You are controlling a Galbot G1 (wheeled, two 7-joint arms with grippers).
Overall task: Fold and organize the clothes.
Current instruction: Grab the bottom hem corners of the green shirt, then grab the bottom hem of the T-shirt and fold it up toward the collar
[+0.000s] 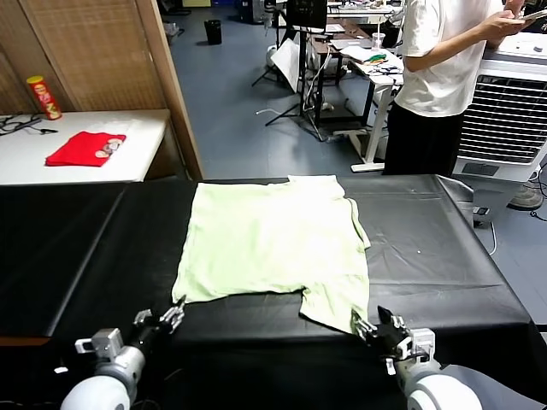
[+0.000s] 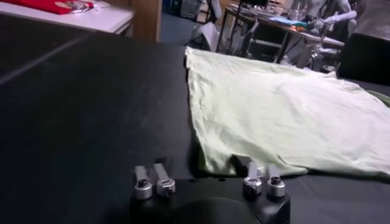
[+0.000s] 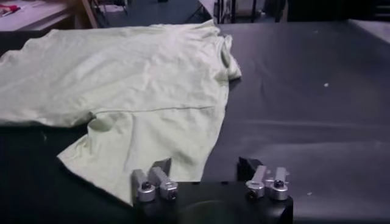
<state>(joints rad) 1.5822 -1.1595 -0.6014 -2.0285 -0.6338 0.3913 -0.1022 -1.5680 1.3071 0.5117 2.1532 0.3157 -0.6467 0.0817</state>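
**Both grippers at the near side of the shirt**

You are looking down at a black-covered table (image 1: 444,256) with a pale yellow-green short-sleeved shirt of thin soft fabric (image 1: 273,243) spread flat at its centre. The shirt's collar end points to 3 o'clock, to your right; its hem runs along the left side, and a flap of fabric hangs down toward 5 o'clock, close to the table's near edge.

Your left gripper (image 1: 177,312) sits low at 7 o'clock, its arm reaching up from the bottom of the head view with the fingers pointing forward at the shirt's near left corner. In the left wrist view the fingers (image 2: 159,173) stand apart, one pair on bare black cloth, the other at the shirt's edge; whether they pinch fabric you cannot tell.

Your right gripper (image 1: 369,326) sits low at 5 o'clock, the arm angled inward, fingertips touching the tip of the hanging flap. In the right wrist view its fingers stand apart, one pair lying over the fabric's corner; a grip cannot be confirmed.

At 10 o'clock, on a white side table (image 1: 137,145), lies a red folded garment (image 1: 85,148) beside a red-and-yellow cylindrical can (image 1: 43,96). A person in a white T-shirt (image 1: 444,60) stands at 1 o'clock.
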